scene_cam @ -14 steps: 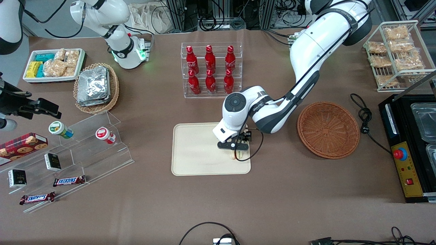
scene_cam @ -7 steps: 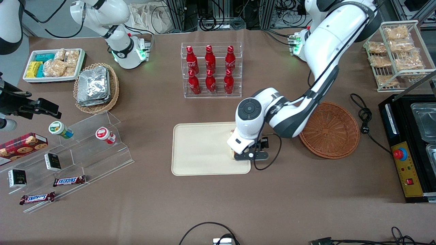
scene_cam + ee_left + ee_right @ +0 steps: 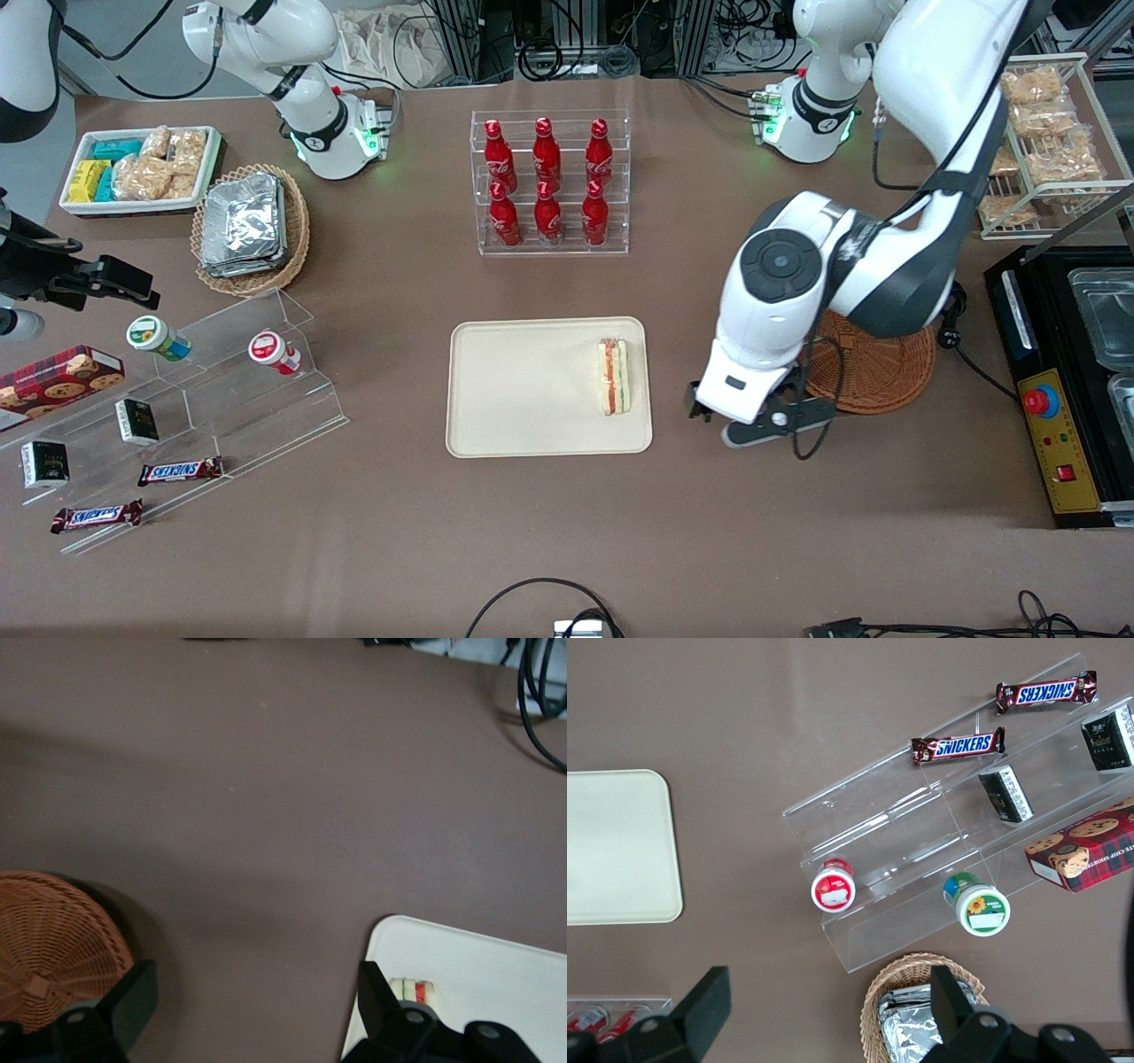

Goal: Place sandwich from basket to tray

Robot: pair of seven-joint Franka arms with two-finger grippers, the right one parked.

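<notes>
Two dark fingers [image 3: 133, 997] of the gripper [image 3: 252, 1001] stand wide apart with only bare tabletop between them; released, nothing held. Front view: gripper [image 3: 753, 425] hangs over the brown table [image 3: 567, 532], between the tray [image 3: 523, 390] and the basket [image 3: 873, 377], clear of both.

Sandwich [image 3: 613, 376] lies on the tray, at the tray end nearest the gripper, just inside the rim. Striped cut edge faces up: red, orange and green bands between white bread. In the wrist view one fingertip partly covers the sandwich [image 3: 415, 989]; only a sliver of filling shows on the tray [image 3: 496, 961].

Basket is reddish-brown wicker, partly covered by the arm in the front view. The part of the basket [image 3: 49, 939] seen from the wrist has nothing in it.

Farther from the front camera than the tray: clear rack of red bottles [image 3: 549, 182]. Toward the parked arm's end: a lighter basket of foil packets [image 3: 248, 226].
</notes>
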